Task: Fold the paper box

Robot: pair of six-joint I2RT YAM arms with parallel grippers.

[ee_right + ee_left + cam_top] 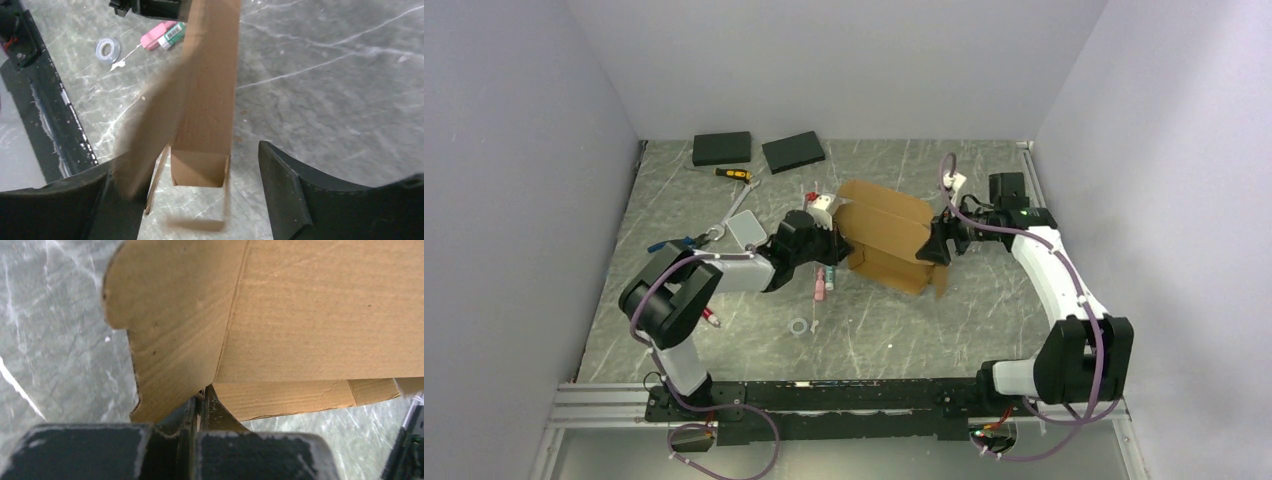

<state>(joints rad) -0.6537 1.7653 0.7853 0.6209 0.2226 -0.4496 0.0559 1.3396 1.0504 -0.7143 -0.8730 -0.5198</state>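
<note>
Mid-table, paper box looks light, crease-floppy, best held at panel edges: left gripper pinches its flap, right gripper sits jaws spread.

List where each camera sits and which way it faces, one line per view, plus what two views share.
Top external: above and behind the bases, looking down at the table; both arms show, left gripper and right gripper flanking the paper box.
Left wrist: on the left arm, facing along its shut fingers at a box flap.
Right wrist: on the right arm, looking down between its open fingers at a box edge.
Shared: all three show the box.
</note>
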